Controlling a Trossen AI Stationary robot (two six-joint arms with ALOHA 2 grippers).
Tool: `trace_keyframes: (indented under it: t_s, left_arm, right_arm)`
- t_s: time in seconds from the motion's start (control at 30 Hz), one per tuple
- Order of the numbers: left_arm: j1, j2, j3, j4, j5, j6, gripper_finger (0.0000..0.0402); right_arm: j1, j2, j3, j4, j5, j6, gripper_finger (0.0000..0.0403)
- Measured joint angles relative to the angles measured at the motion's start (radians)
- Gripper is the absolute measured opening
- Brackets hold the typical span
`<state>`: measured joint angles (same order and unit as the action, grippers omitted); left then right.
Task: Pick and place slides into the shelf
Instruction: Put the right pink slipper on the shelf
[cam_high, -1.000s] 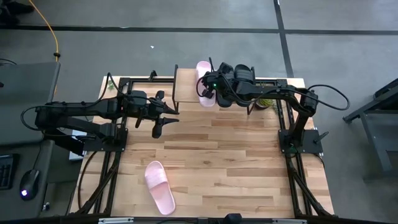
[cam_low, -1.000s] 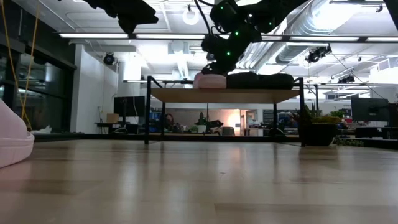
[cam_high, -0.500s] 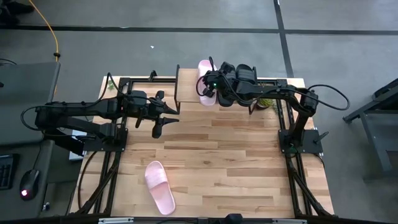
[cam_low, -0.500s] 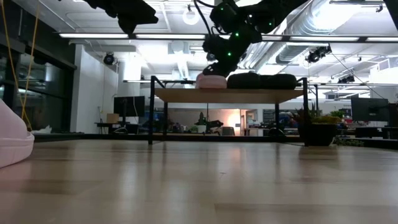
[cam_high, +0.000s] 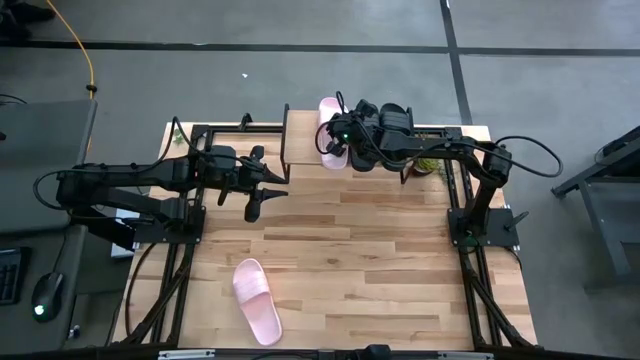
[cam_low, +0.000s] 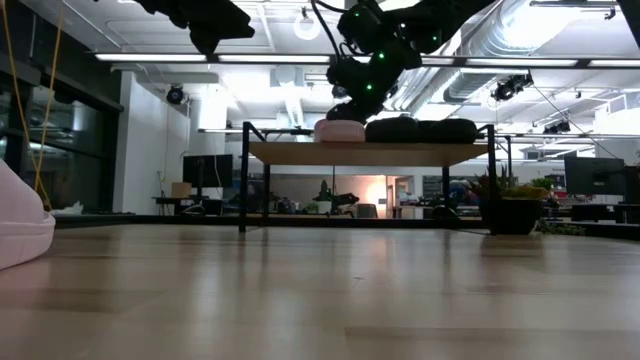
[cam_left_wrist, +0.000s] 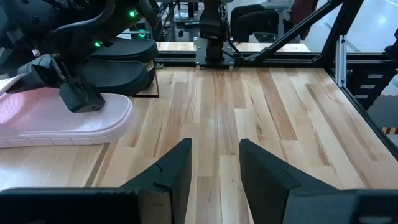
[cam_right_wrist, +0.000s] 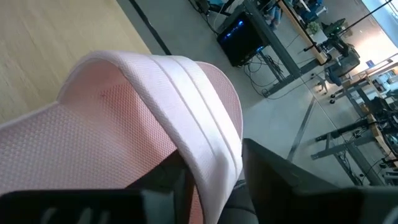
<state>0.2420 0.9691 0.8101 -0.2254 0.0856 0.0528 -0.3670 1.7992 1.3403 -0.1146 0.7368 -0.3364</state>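
The shelf (cam_high: 300, 140) stands at the table's far edge. On its top board lie a light pink slide (cam_high: 327, 110) and, to its right, two black slides (cam_high: 392, 122). My right gripper (cam_high: 335, 145) is over the pink slide. Its fingers stand open on either side of the wide strap (cam_right_wrist: 199, 112). A second pink slide (cam_high: 257, 300) lies sole down near the table's front left, also seen in the low view (cam_low: 20, 225). My left gripper (cam_high: 255, 195) hovers open and holds nothing, left of the shelf, above the table. My right gripper has the pink slide's strap (cam_right_wrist: 214, 143) between its two fingers, which come from above. I cannot tell whether the fingers (cam_right_wrist: 273, 174) touch the strap. The slide (cam_low: 340, 130) lies flat on the shelf top (cam_low: 300, 152).
A small potted plant (cam_high: 425, 165) stands on the table beside the shelf's right legs. The black frame rails (cam_high: 190, 200) run along the table's left and right sides. Bare wood (cam_high: 380, 260) stretches between the shelf and the near edge.
My right gripper has eased the pink slide a little toward the far edge, and the slide has settled flat onto the shelf top. The shelf itself has shifted slightly in the low view.
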Motion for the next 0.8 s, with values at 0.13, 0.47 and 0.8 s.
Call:
trace_keyframes:
  t_s: [0.13, 0.47, 0.8]
  left_arm:
    - [0.0, 0.0, 0.0, 0.0, 0.0, 0.0, 0.012]
    - [0.0, 0.0, 0.0, 0.0, 0.0, 0.0, 0.012]
    - [0.0, 0.0, 0.0, 0.0, 0.0, 0.0, 0.012]
  right_arm:
    - [0.008, 0.0, 0.0, 0.0, 0.0, -0.002, 0.0138]
    - [0.009, 0.0, 0.0, 0.007, -0.004, -0.005, 0.0142]
    - [0.009, 0.0, 0.0, 0.013, -0.015, -0.005, 0.0142]
